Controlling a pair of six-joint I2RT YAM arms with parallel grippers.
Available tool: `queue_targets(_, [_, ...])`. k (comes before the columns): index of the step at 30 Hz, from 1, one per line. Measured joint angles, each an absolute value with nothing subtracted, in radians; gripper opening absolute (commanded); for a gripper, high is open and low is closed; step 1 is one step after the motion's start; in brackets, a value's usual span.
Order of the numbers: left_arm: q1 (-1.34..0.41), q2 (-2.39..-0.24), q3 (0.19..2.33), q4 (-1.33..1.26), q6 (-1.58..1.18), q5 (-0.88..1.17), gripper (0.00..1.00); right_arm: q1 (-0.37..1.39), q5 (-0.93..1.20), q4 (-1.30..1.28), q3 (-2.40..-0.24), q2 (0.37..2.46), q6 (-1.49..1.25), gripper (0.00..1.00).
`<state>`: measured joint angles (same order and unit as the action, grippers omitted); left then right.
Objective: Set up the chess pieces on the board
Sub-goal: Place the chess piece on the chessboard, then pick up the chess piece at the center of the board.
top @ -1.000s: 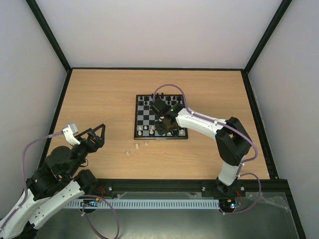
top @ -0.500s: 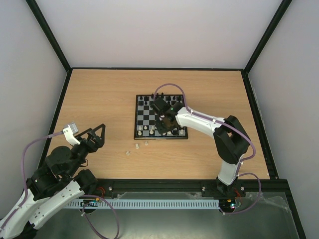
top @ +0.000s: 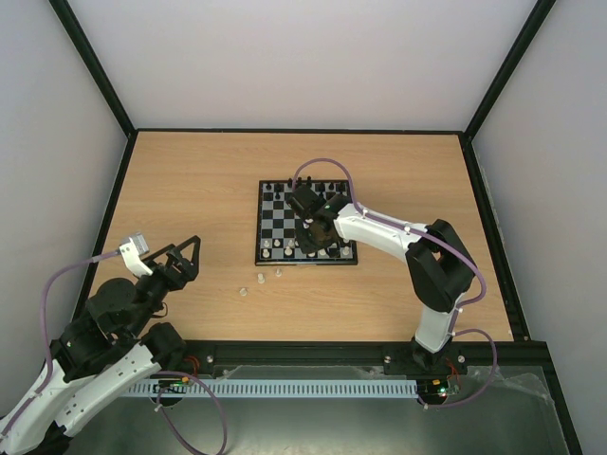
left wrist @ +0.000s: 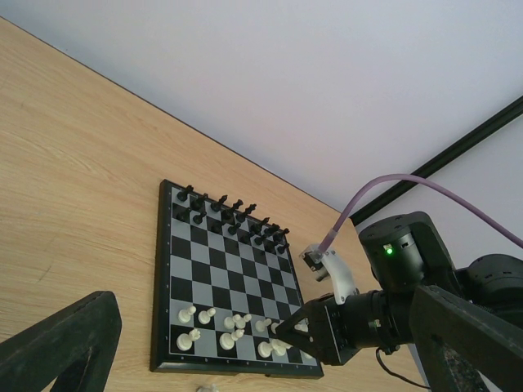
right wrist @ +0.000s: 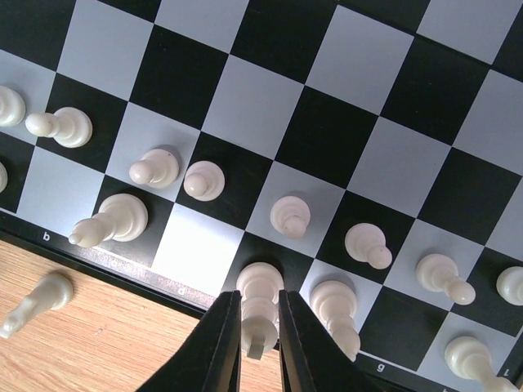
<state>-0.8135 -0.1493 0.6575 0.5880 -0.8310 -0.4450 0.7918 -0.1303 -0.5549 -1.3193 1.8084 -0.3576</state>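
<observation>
- The board (top: 306,224) lies flat on the wooden bench (top: 190,190), a little right of the middle, and its thin black border is well apart from the bench's dark rim on all sides.
- Bare wood stretches wide to the left of the board and beyond its far edge. There is a narrower strip between its near edge and the arm bases.
- Three loose white pieces (top: 259,280) lie on the wood just off the board's near-left corner, apart from one another.
- Other white chess pieces (right wrist: 290,216) stand unevenly in the two near rows, and the black pieces (left wrist: 233,216) line the far rows.
- The right pincer (right wrist: 257,327) hangs over the board's near edge. Its fingers (right wrist: 225,343) are drawn close together, clamped on one white piece (right wrist: 259,314) that stands in the nearest row beside another.
- The left pincer (top: 185,256) hovers near the bench's left rim, well apart from the board. Its fingers are spread wide and hold nothing.
</observation>
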Motion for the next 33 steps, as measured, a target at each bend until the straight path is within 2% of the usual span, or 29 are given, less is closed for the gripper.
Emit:
queue_targets(6, [-0.813, -0.149, 0.657, 0.588, -0.831, -0.445, 1.00, 0.792, -0.124, -0.555, -1.319, 1.808, -0.358, 0.25])
queue_targets(10, [-0.813, -0.150, 0.657, 0.588, -0.831, -0.445, 0.99, 0.792, -0.119, -0.555, -1.319, 1.797, -0.360, 0.40])
queue_targets(17, [-0.813, -0.164, 0.657, 0.581, -0.831, -0.446, 0.99, 0.796, -0.110, -0.559, -1.319, 1.681, -0.365, 0.73])
queue_targets(22, [-0.813, -0.197, 0.657, 0.566, -0.832, -0.446, 1.00, 0.834, -0.104, -0.559, -1.319, 1.615, -0.364, 0.84])
queue_targets(26, [-0.813, -0.210, 0.655, 0.555, -0.831, -0.446, 0.99, 0.901, -0.086, -0.556, -1.315, 1.610, -0.368, 0.99])
queue_targets(33, [-0.813, -0.215, 0.639, 0.492, -0.821, -0.446, 0.99, 0.978, -0.064, -0.533, -1.274, 1.610, -0.382, 0.99])
